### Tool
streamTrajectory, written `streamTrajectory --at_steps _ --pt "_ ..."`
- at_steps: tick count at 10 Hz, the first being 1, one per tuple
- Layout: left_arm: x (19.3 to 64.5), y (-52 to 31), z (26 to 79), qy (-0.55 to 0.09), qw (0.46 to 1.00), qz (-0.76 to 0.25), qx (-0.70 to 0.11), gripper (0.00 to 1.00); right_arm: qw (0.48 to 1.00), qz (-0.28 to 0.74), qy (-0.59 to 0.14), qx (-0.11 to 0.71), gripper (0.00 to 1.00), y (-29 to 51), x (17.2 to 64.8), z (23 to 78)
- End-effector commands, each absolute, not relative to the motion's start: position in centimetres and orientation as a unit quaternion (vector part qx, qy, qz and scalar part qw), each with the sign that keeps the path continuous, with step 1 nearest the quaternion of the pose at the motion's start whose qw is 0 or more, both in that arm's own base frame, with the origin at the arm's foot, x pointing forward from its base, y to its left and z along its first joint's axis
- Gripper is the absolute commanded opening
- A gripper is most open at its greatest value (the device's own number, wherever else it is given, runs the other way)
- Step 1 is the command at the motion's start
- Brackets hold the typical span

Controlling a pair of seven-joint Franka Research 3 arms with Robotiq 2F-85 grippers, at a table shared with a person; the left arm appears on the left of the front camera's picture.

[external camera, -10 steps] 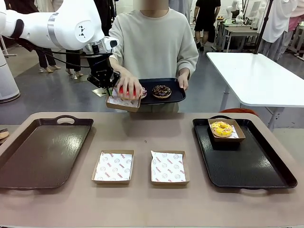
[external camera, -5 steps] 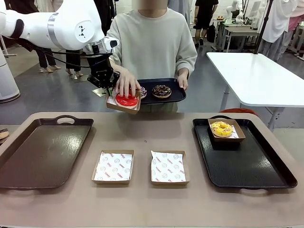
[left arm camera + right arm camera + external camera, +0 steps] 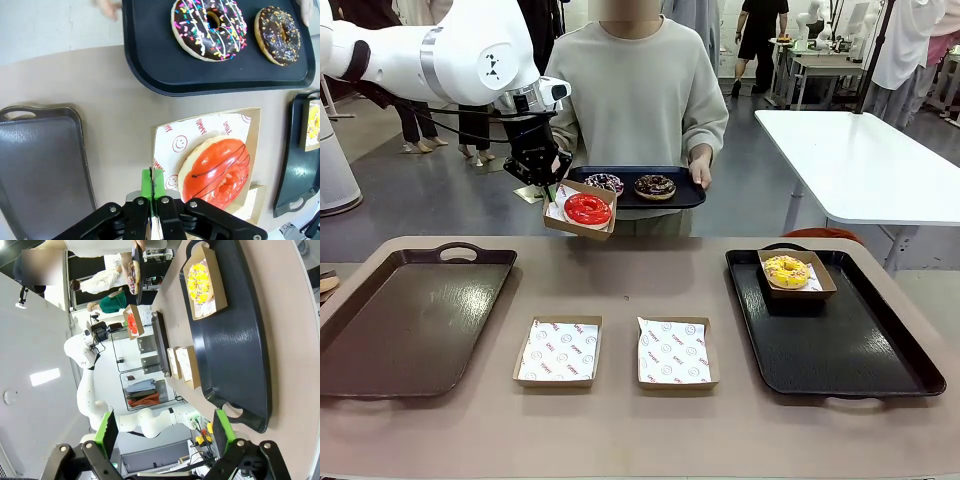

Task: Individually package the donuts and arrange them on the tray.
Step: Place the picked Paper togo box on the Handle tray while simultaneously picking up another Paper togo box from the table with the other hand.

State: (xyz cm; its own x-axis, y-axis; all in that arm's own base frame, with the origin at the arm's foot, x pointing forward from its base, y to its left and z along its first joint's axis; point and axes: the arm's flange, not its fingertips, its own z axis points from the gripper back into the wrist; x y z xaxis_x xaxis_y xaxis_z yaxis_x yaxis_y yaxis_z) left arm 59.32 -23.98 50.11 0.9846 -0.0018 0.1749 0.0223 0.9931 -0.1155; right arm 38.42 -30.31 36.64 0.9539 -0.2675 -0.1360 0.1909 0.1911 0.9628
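Above the surface's far edge, left of centre, the left hand (image 3: 548, 190) pinches tight on the rim of a cardboard box (image 3: 558, 219) — and the person has just set the red donut (image 3: 587, 209) inside and pulled away. That's a second one packaged; the black tray (image 3: 860, 365) by the right edge looks like its destination. The right hand (image 3: 162, 432) gapes wide, holding nothing.

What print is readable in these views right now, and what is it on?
"YUMMY": red, on the paper liner under the red donut, in the box the left gripper holds.
"SMILE": same liner, by a smiley face.
Liners of the two empty boxes: print too small to read.
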Motion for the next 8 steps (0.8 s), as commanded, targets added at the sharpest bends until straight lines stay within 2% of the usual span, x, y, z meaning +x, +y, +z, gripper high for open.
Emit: streamTrajectory --at_steps 1,5,6,8 --pt "58.9 -23.7 50.2 -0.089 0.994 -0.010 -0.062 0.00 0.770 -0.151 -0.028 0.620 1.00 -30.4 38.3 36.7" --pt "59.3 -24.0 50.1 -0.088 0.994 -0.006 -0.059 0.01 0.771 -0.149 -0.031 0.618 1.00 -30.3 38.4 36.6" --pt "59.8 -22.6 50.2 -0.078 0.996 -0.005 -0.052 0.01 0.792 -0.139 -0.020 0.595 1.00 -28.5 39.2 37.3" --pt "57.7 -19.0 51.9 -0.083 0.993 -0.031 -0.082 0.01 0.831 -0.105 0.013 0.546 1.00 -24.0 41.2 40.4"
